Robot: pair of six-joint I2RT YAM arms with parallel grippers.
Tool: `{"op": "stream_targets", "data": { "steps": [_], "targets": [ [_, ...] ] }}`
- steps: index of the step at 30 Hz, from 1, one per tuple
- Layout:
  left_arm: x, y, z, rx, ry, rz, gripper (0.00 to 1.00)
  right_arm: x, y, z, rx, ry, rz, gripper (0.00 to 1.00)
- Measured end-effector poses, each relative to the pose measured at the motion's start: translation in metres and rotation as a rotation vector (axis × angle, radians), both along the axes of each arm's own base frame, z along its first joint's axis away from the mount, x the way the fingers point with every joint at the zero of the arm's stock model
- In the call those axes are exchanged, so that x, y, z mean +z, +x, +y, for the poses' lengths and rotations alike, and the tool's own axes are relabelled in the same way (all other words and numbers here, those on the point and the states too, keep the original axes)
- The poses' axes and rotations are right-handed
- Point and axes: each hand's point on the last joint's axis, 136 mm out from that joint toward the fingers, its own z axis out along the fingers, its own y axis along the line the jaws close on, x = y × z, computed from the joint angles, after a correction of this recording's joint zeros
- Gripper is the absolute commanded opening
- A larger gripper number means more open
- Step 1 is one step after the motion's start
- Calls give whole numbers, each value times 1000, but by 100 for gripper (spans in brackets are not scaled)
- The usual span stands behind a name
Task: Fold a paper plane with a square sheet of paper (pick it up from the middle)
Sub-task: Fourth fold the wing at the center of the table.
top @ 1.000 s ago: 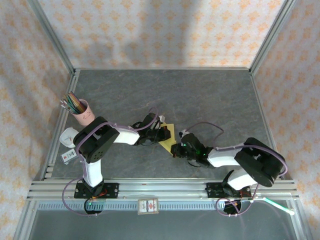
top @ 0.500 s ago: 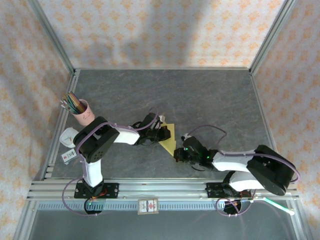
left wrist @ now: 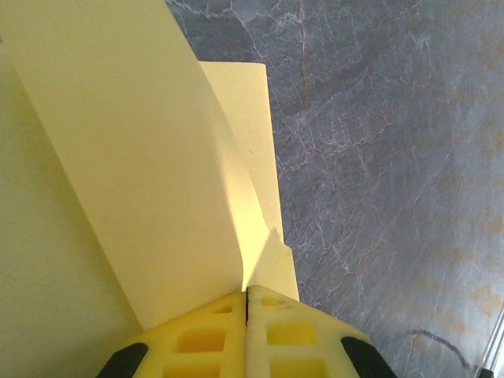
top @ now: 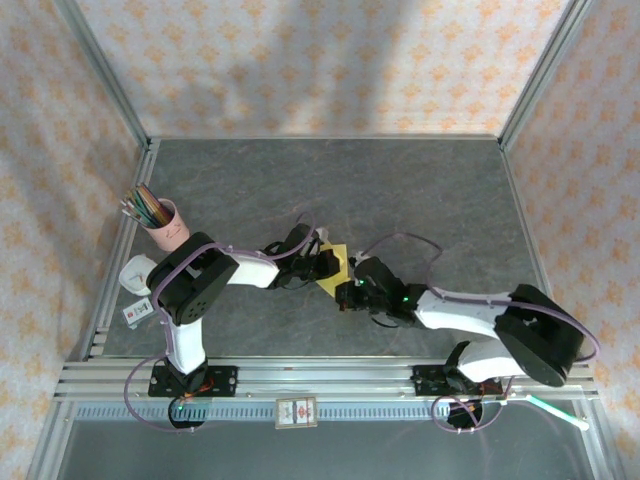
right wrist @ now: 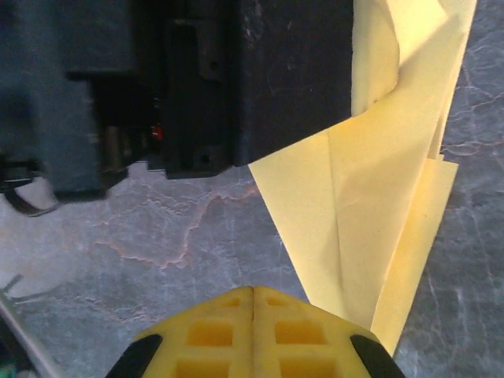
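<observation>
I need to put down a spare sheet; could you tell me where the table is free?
The table's far half, beyond the left arm and right arm, is bare, and so is its right side up to the rail. It is crowded mid-table around the yellow paper and at left by the pencil cup.

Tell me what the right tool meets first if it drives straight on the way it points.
Probably the left arm's black housing, straight ahead of the shut right tool across bare table. A corner of the yellow paper lies right of that line; depth is unclear, so it might brush that first.
</observation>
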Motion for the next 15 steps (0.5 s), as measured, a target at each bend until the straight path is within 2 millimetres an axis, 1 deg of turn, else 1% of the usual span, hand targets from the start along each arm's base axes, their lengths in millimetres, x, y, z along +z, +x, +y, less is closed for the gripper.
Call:
{"op": "stream_targets", "data": {
  "steps": [4,6,10,15],
  "targets": [
    [0,0,0,0,0,0,0,-22,-2,-1,18,-62,35,0],
    [0,0,0,0,1,0,0,-30,-3,-4,22,-85,48,0],
    [0,0,0,1,2,-1,0,-34,-4,-7,21,-97,53,0],
    [0,0,0,1,3,-1,0,-35,-7,-14,15,-84,47,0]
  ]
}}
